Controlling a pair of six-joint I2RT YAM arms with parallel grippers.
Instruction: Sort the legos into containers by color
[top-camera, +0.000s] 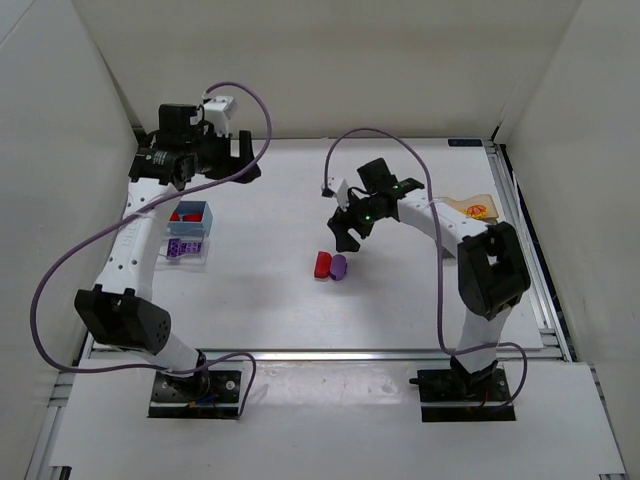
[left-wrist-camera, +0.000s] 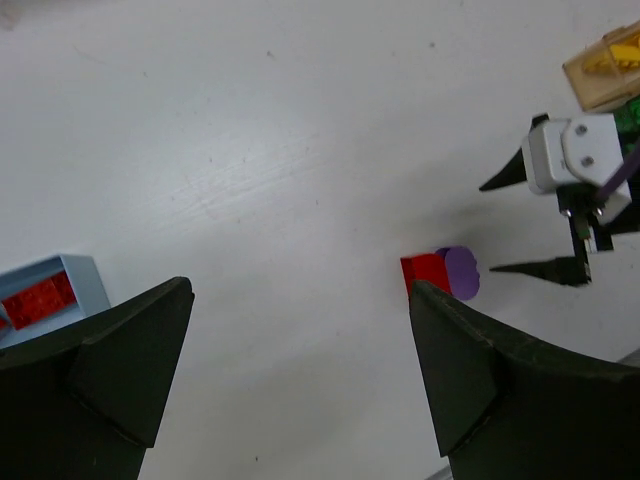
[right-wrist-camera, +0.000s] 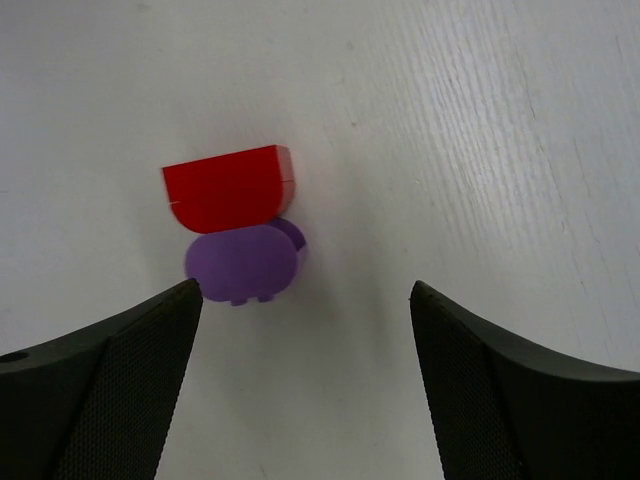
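Plastic, likely light and slick: the purple block (right-wrist-camera: 243, 263), touching the red block (right-wrist-camera: 228, 187), sits just ahead of the wide, empty right claw (right-wrist-camera: 305, 295); pinch its flat sides.

Also here: bins of blocks at left and right, plain white table (top-camera: 280, 300), white walls (top-camera: 350, 60) on three sides, metal rail (top-camera: 540, 280) running along the table's right edge.
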